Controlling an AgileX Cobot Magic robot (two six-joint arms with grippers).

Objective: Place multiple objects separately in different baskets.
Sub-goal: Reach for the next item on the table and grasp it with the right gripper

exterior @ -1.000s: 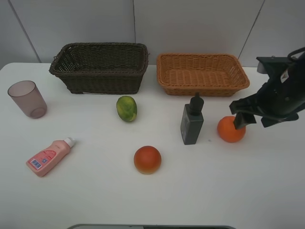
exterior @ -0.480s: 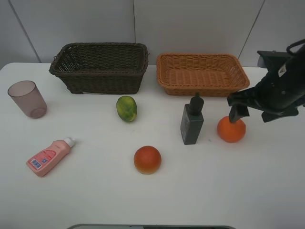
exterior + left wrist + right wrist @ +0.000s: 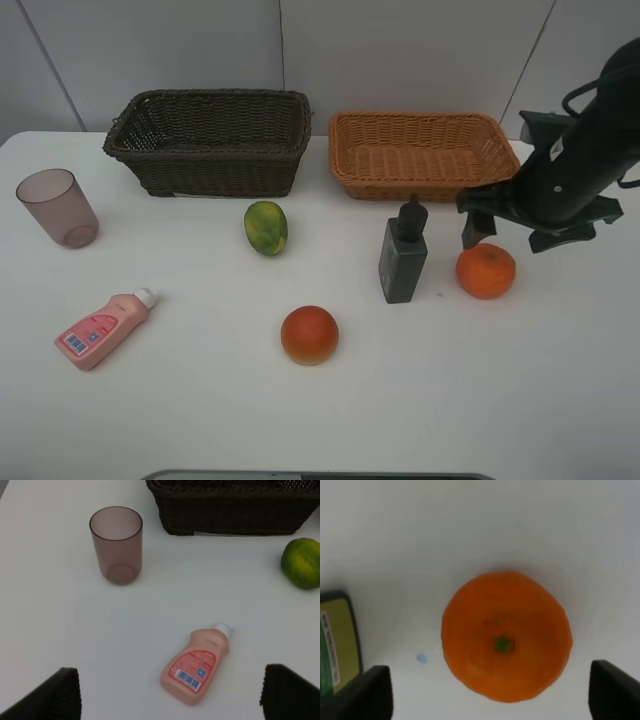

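Right pincer (image 3: 508,236), spread wide, hovers above the orange tangerine (image 3: 486,271), green-stemmed, resting on the desk (image 3: 200,420) near the grey pump bottle (image 3: 402,262); left pincer (image 3: 171,694) also spread. We count two baskets (dark brown basket (image 3: 210,165), orange-tan basket (image 3: 420,185)), three fruits with the green-yellow fruit (image 3: 265,227) and red-orange fruit (image 3: 309,335), two bottles, one mauve cup (image 3: 57,208). We cannot read the red barcoded label on the pink bottle (image 3: 196,664).

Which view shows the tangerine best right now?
The right wrist view: the tangerine fills the middle of the frame from above, its green stem spot clear. The exterior high view shows it small, on the table right of the dark pump bottle. The left wrist view misses it.
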